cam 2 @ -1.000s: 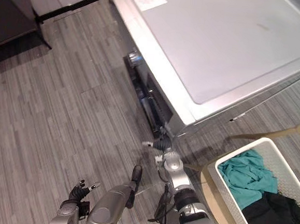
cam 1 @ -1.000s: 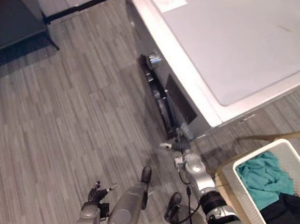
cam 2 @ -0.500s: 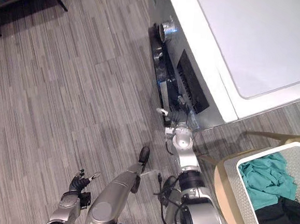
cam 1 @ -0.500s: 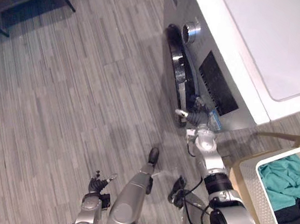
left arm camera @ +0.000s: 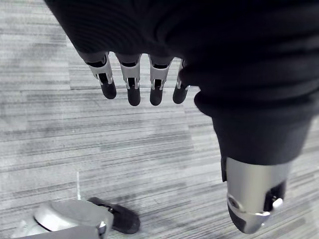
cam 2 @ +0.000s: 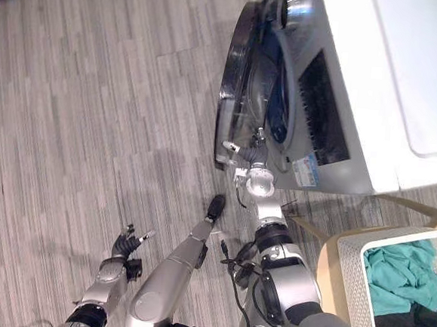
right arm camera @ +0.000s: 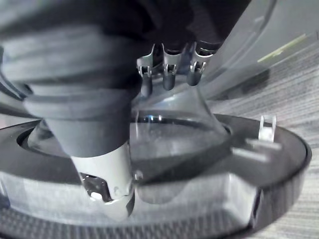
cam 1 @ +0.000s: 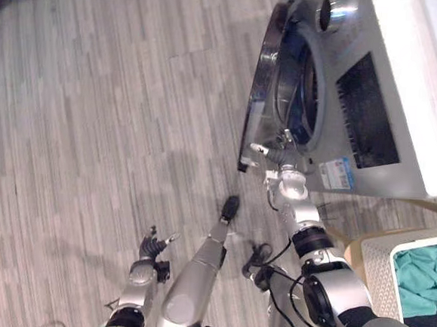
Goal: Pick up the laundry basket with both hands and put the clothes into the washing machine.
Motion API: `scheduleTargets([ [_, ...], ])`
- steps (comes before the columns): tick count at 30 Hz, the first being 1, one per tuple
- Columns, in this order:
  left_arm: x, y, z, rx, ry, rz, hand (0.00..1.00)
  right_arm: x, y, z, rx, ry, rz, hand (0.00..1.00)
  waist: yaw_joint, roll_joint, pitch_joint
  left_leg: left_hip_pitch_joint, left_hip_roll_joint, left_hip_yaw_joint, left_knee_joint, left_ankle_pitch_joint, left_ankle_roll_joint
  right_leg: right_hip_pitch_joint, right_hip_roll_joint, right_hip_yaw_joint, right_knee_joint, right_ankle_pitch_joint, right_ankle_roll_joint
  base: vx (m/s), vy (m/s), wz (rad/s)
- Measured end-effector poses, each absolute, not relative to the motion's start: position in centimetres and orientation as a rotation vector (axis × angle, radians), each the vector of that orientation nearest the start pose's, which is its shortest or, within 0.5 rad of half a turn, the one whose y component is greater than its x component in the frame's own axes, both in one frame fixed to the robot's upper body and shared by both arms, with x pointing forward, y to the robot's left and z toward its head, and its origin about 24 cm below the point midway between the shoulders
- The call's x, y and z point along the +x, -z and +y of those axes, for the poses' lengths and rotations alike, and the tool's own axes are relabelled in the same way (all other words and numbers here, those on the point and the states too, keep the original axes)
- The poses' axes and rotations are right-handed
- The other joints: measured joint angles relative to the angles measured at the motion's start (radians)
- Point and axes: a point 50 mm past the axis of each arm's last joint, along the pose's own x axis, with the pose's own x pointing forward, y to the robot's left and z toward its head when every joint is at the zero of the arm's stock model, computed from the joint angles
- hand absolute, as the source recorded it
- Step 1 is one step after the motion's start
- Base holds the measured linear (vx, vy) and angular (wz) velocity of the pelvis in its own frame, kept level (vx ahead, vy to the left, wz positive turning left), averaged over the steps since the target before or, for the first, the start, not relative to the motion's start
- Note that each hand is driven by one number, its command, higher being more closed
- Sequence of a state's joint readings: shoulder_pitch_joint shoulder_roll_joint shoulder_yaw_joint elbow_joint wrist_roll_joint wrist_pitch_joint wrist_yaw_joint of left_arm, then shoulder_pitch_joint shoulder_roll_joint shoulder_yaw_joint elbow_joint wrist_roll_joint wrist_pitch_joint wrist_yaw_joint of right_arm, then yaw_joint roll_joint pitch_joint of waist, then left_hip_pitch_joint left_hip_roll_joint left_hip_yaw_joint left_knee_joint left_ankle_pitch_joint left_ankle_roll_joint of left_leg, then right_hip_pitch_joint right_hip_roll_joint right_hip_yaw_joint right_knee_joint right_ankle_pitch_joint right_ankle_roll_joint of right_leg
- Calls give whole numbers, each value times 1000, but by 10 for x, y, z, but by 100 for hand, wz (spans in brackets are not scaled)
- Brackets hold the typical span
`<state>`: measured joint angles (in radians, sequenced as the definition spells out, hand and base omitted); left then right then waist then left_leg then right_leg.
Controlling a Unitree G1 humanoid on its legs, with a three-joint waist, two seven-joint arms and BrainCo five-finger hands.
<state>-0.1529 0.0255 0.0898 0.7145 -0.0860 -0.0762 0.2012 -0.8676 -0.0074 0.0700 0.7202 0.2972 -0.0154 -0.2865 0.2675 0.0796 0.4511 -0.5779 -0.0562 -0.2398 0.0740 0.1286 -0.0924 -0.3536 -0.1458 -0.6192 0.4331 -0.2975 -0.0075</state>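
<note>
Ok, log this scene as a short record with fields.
washer: door swung open
right hand: open, fingers at the door
left hand: open, over the floor, holding nothing
basket: on the robot's right, in neither hand
clothes: in the basket

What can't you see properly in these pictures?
Inside the washing machine: the eye views look down from above, so the open door and the front hide the drum.
Laundry basket: cut off by the right edge of the eye views, so the clothes only partly show.
How the right hand meets the door: too small in the eye views, blurred in the right wrist view.
</note>
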Motion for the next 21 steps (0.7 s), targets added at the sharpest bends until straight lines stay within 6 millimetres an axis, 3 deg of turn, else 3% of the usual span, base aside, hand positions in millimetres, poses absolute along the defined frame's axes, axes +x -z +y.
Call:
scheduleTargets([
  [2, 249, 66, 164, -67, -261, 465, 0, 393, -195, -56, 185, -83, -223, 0, 48, 50, 24, -12, 13, -6, 58, 21, 30, 1, -12, -53, 64, -44, -3, 62, -112, 105],
  [3, 254, 61, 159, -79, -251, 447, 0, 389, -242, -41, 205, -148, -363, 0, 67, 69, 41, -26, -14, -36, 65, 24, 33, -3, -41, -96, 107, -69, 4, 102, -110, 121],
  [4, 256, 59, 157, -86, -249, 431, 0, 381, -285, -29, 223, -202, -499, 0, 91, 78, 46, -37, -31, -67, 65, 30, 26, -2, -55, -122, 129, -82, 11, 103, -116, 122],
  [7, 252, 62, 160, -86, -260, 442, 0, 360, -347, -17, 266, -276, -704, 0, 137, 78, 47, -40, -72, -116, 65, 38, 18, 27, -73, -158, 146, -107, 24, 155, -109, 106],
  [10, 250, 63, 160, -90, -263, 450, 0, 356, -359, -19, 289, -285, -735, 0, 137, 76, 46, -36, -89, -113, 65, 38, 18, 53, -76, -173, 139, -110, 32, 167, -57, 64],
  [14, 250, 63, 158, -87, -251, 449, 0, 362, -358, -34, 260, -245, -731, 0, 128, 73, 46, -31, -76, -68, 64, 41, 22, 48, -76, -146, 132, -108, 36, 22, -19, -20],
  [16, 252, 62, 155, -83, -238, 444, 0, 364, -349, -44, 248, -222, -725, 0, 124, 59, 45, -19, -50, -16, 62, 42, 26, 39, -68, -104, 117, -96, 48, -97, 6, -94],
  [19, 264, 48, 154, -75, -225, 385, 0, 350, -312, -46, 210, -261, -732, 0, 68, 1, 39, -9, 7, 77, 60, 42, 29, 15, -26, -8, 65, -63, 35, -175, -7, -119],
  [21, 284, 24, 149, -49, -186, 286, 0, 342, -272, -55, 111, -255, -700, 0, 4, -29, 28, -1, 48, 113, 41, 46, 35, -2, 16, 50, 21, -31, 19, -156, -41, -102],
])
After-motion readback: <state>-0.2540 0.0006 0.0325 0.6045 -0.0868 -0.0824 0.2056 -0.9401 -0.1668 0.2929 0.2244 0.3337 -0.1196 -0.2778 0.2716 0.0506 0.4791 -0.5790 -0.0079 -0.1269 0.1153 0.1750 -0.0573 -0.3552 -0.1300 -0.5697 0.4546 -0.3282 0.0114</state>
